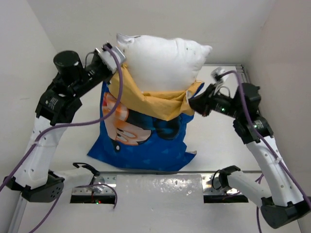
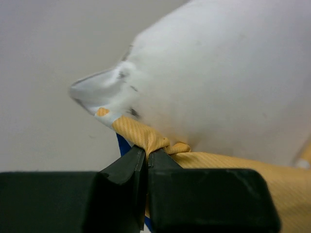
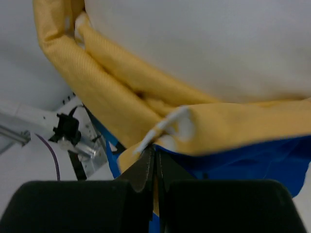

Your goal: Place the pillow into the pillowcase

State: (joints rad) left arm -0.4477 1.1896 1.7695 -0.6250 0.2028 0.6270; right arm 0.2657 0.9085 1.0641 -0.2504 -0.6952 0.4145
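**Pillow part-way in case, both grippers clamped on rim**

Count: one pillow (image 1: pixel 165 60), one pillowcase (image 1: pixel 146 141), two arms.

The pillowcase hangs mouth-up between the arms, blue printed side toward the camera and the orange rim folded over at the top. Its lower edge reaches down to the table (image 1: pixel 223 145). The pillow stands in the mouth, its lower part inside and its upper part bulging out above the rim.

Left arm: elbow raised, forearm reaching right. The left gripper (image 2: pixel 146 158) is pinched tight on a bunched orange fold just under the pillow's corner.

Right arm: forearm reaching left. The right gripper (image 3: pixel 155 156) is pinched on the rim where orange meets blue.
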